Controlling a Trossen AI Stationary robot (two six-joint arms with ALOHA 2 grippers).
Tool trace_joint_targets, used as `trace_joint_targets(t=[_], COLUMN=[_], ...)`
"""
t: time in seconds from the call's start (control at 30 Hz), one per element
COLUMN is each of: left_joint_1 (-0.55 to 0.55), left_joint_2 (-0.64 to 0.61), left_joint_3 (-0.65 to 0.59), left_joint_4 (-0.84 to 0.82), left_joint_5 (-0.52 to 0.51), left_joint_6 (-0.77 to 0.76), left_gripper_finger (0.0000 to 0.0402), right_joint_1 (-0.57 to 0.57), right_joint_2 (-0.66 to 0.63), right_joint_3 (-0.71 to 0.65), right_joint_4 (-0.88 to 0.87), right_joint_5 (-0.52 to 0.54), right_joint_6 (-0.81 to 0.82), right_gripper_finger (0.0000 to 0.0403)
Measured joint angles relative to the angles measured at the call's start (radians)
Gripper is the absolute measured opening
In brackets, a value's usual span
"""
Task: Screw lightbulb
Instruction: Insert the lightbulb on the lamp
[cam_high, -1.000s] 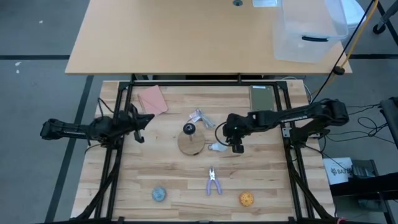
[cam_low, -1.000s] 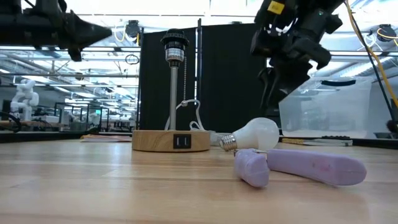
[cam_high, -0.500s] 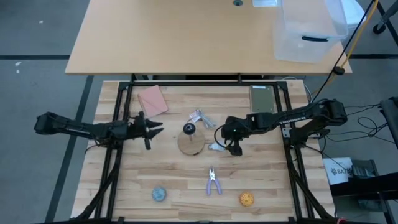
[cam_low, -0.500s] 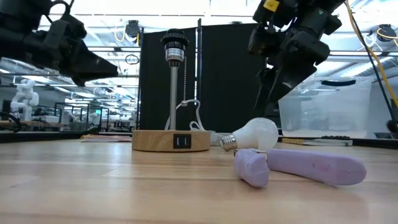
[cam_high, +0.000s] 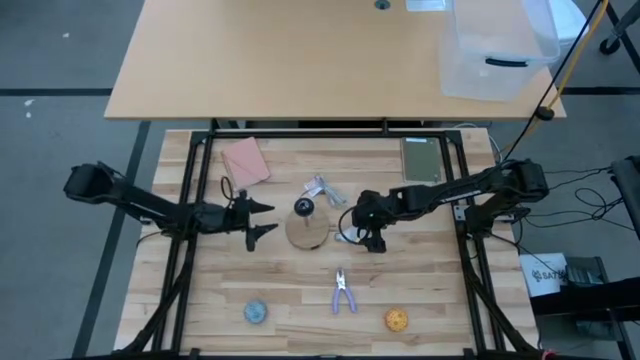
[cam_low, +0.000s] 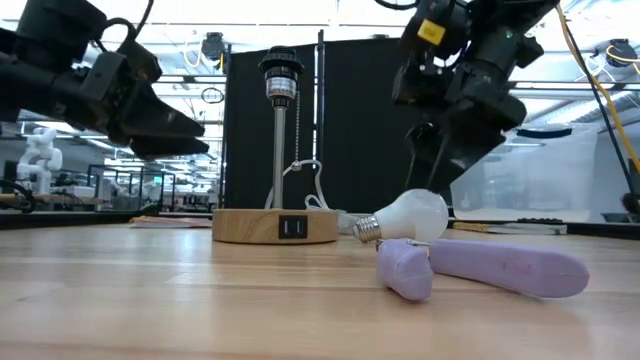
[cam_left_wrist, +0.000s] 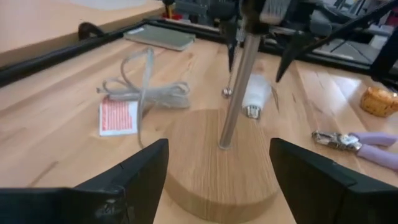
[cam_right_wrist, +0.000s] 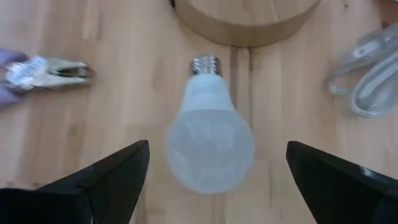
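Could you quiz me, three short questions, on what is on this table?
1. True or false: the lightbulb lies on its side on the table.
2. What stands over the bulb? A the right gripper, fingers open; B a hand.
3. Fill in: the left gripper faces the round wooden ____.

Key: 1 true. 2 A. 3 stand.

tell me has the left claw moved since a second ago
Yes. In the high view the left claw has travelled across the table toward the round wooden stand, and now sits open just beside it, clear of the black frame rail it was over before.
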Motion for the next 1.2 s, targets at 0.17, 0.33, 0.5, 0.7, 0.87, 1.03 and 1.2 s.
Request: trace_joint_targets(t=[0.17, 0.33, 0.5, 0.7, 0.87, 1.03, 1.2], left_joint_1=[0.0, 0.0, 0.0, 0.005, 0.021, 0.025, 0.036], left_joint_2=[0.144, 0.297, 0.463, 0.629, 0.693, 0.696, 0.696], left_joint_3=[0.0, 0.066, 0.187, 0.243, 0.243, 0.243, 0.243], left_joint_4=[0.159, 0.213, 0.219, 0.305, 0.372, 0.374, 0.377], left_joint_5=[0.0, 0.0, 0.036, 0.032, 0.03, 0.026, 0.026], left_joint_6=[-0.008, 0.034, 0.096, 0.112, 0.087, 0.09, 0.092], left_gripper_finger=[0.0286, 0.0286, 0.0286, 0.0286, 0.0286, 0.0286, 0.0286], right_joint_1=[0.0, 0.0, 0.003, 0.018, 0.034, 0.049, 0.071], right_joint_2=[0.0, 0.0, 0.0, 0.0, 0.0, -0.001, 0.044], right_joint_3=[0.0, 0.0, 0.0, 0.0, 0.0, 0.0, 0.0], right_joint_4=[0.019, 0.035, 0.038, 0.035, 0.023, 0.019, 0.034], right_joint_5=[0.041, 0.042, 0.041, 0.056, 0.06, 0.075, 0.138], right_joint_6=[-0.008, -0.025, -0.021, -0.018, -0.031, -0.026, -0.022], right_gripper_finger=[0.0373, 0.0373, 0.0373, 0.0373, 0.0373, 0.0373, 0.0373])
